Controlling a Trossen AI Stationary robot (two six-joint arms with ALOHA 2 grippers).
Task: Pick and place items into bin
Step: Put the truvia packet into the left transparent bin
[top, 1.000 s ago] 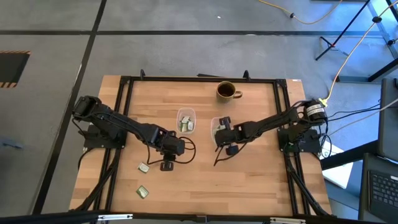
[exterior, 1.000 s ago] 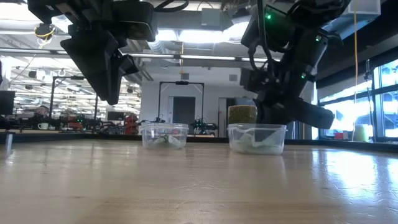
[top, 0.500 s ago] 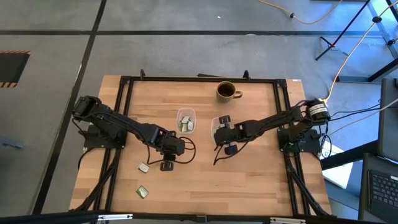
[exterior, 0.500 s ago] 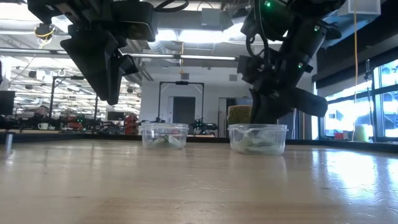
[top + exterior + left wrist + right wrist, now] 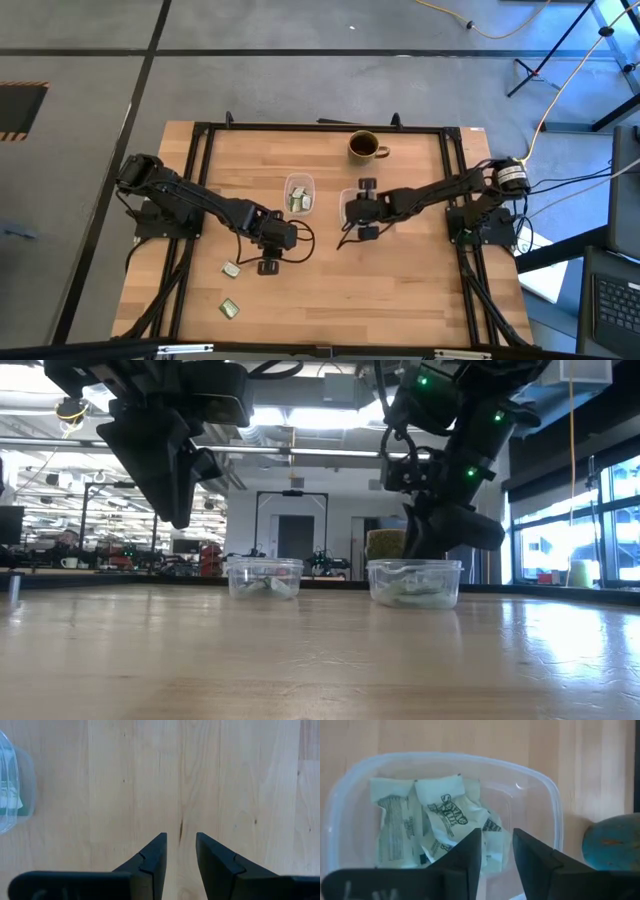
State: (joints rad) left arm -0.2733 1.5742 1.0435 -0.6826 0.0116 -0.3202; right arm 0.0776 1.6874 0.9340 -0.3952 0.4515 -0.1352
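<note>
On the desk (image 5: 400, 290), my right claw (image 5: 497, 851) hangs parted and empty above the right bin (image 5: 547, 815) near the middle, packets (image 5: 437, 827) piled inside. My left claw (image 5: 179, 851), open too, hovers over bare wood; 2 loose packets (image 5: 231, 270) lie toward the front-left corner.

Bench (image 5: 400, 280): light wood, plank-striped, black frame. Arms: black throughout. Bin (image 5: 555, 815) beneath the right jaws: clear plastic. Packets (image 5: 447, 817) inside it: white and pale green, dark print. Bin (image 5: 299, 193) beyond the left jaws: clear. Mug (image 5: 364, 146): brown. Loose packets (image 5: 231, 269) beside the left jaws: pale green.
</note>
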